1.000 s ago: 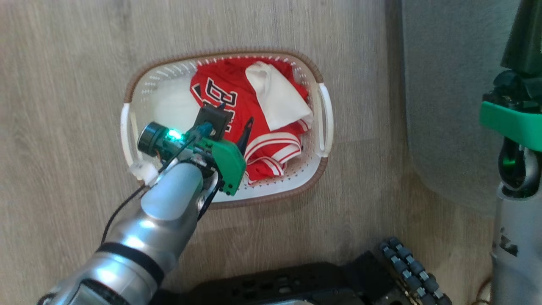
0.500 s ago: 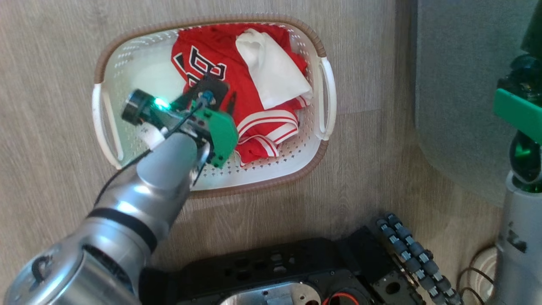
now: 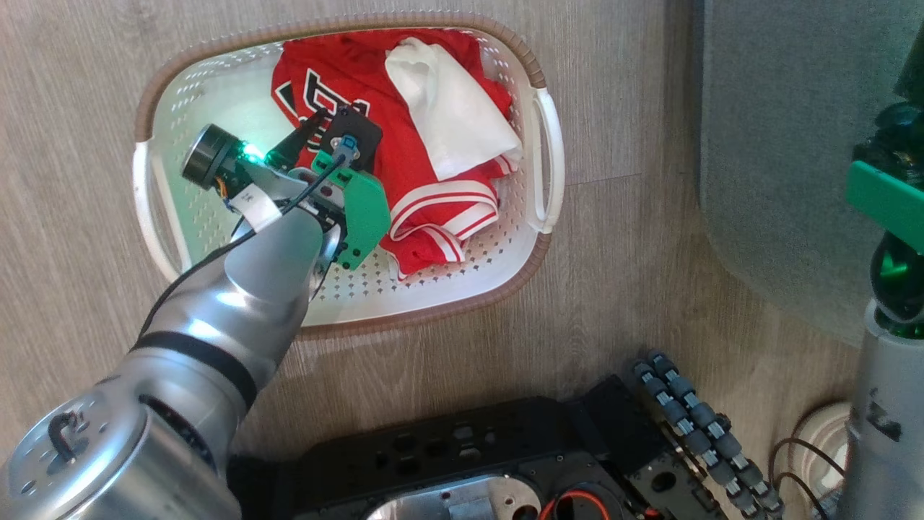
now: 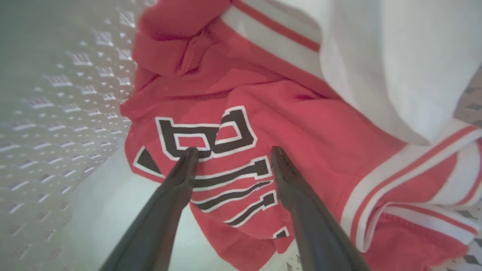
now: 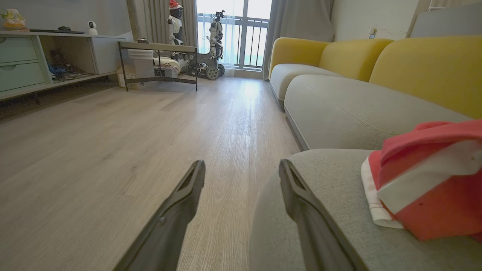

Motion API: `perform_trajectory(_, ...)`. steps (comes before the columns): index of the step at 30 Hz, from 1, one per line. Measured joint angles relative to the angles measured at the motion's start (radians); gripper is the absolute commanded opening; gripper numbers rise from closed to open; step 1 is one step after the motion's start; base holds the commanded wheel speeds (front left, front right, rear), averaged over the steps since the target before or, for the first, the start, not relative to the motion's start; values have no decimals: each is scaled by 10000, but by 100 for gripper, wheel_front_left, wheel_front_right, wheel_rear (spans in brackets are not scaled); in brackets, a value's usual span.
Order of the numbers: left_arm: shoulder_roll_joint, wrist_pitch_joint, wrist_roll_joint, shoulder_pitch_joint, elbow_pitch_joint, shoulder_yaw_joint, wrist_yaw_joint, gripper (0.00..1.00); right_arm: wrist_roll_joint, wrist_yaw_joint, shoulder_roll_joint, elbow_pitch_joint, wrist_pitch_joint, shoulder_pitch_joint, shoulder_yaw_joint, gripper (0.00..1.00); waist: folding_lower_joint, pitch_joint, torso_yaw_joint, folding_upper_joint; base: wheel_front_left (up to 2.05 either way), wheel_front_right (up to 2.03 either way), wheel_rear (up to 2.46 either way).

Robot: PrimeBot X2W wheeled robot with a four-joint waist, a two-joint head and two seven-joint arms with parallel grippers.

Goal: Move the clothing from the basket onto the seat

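The basket sits on the floor, with the clothing heaped toward its right side and the left gripper just over that heap's left part. The seat lies right of the basket, apart from it, with another garment on it. The robot's base is on the near side.

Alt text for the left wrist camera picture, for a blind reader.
The left gripper, open, points at red clothing with dark lettering in a white perforated basket. White fabric lies over it at upper right.
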Motion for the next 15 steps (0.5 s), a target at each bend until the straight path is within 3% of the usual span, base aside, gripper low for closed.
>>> perform_trajectory(10,4,353,-4,-227,174,-456,-2,100,92,0,0,-130,0,49,29,100,0,102,-116,0,0,0,0)
perform_trajectory(11,4,408,-6,-241,178,-476,-4,73,92,0,0,-144,0,81,23,100,0,118,-115,0,0,0,0)
perform_trajectory(13,4,441,-69,-242,217,-502,-8,7,92,0,0,-157,0,183,23,100,0,140,-116,0,0,0,0)
perform_trajectory(14,4,499,-105,-242,234,-518,-8,0,92,0,0,-153,0,221,21,100,0,146,-118,0,0,0,0)
perform_trajectory(15,4,510,-105,-242,255,-537,-8,0,92,0,0,-153,0,215,8,100,0,148,-118,0,0,0,0)
